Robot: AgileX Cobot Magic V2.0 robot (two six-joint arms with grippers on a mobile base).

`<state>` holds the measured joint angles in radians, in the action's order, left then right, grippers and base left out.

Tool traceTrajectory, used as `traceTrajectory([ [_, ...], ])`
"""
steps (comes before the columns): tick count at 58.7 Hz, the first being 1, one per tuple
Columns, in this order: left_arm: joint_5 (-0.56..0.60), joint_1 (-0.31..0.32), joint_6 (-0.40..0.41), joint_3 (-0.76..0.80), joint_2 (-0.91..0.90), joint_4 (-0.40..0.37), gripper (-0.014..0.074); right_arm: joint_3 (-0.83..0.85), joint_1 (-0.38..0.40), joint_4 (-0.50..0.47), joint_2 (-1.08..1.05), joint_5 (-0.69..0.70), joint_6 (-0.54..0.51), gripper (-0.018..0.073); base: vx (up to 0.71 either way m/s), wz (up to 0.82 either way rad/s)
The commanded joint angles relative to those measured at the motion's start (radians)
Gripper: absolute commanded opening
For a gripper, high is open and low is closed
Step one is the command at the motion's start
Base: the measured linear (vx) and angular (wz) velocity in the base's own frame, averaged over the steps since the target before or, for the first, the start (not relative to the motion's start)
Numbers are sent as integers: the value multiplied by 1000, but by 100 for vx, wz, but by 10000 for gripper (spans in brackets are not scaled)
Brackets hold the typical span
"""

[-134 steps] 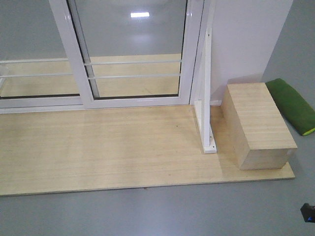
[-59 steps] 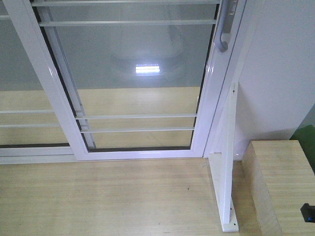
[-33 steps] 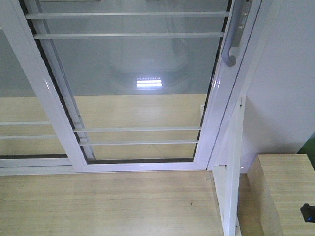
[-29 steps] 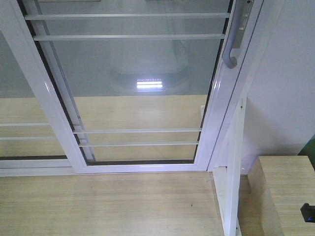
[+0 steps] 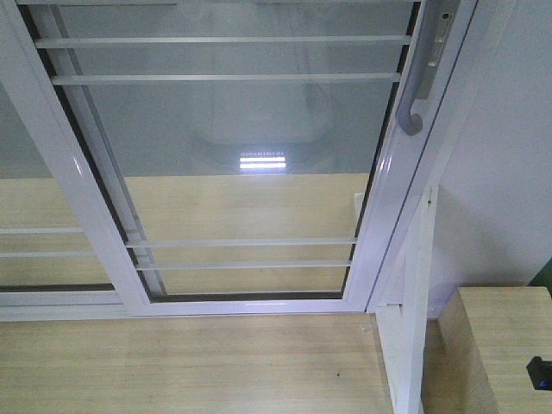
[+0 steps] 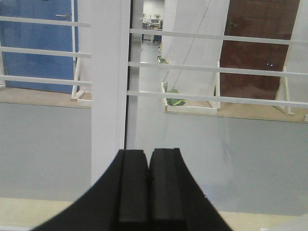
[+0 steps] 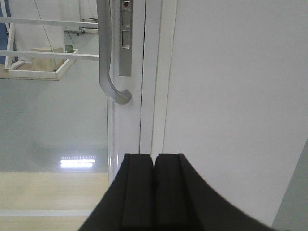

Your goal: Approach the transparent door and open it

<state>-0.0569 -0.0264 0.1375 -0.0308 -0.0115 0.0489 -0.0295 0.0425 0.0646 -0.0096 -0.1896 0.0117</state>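
The tall clear-glass sliding door in its glossy white metal frame (image 5: 233,164) fills most of the front view, its curved grey tubular pull handle (image 7: 107,57) at the upper left of my right wrist view, on the stile beside the plain white wall (image 7: 231,96). Both my left jaws (image 6: 148,185) and my right jaws (image 7: 154,190) are pressed together, holding nothing. I judge the panel heavy, rigid and slick, the glass breakable, so I would hook the handle and pull sideways.

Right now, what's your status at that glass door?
Both grippers, left and right, shut, empty. Glass door closed; handle ahead of right gripper, untouched. Nothing in between.
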Motion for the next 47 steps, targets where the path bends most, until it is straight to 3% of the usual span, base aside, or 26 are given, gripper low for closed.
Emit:
traceTrajectory([
  [1, 82, -2, 9, -16, -14, -2, -3, -5, -1, 11, -17, 82, -4, -6, 7, 0],
  [47, 82, -2, 8, -16, -14, -2, -3, -5, -1, 11, 6, 82, -4, -6, 3, 0],
])
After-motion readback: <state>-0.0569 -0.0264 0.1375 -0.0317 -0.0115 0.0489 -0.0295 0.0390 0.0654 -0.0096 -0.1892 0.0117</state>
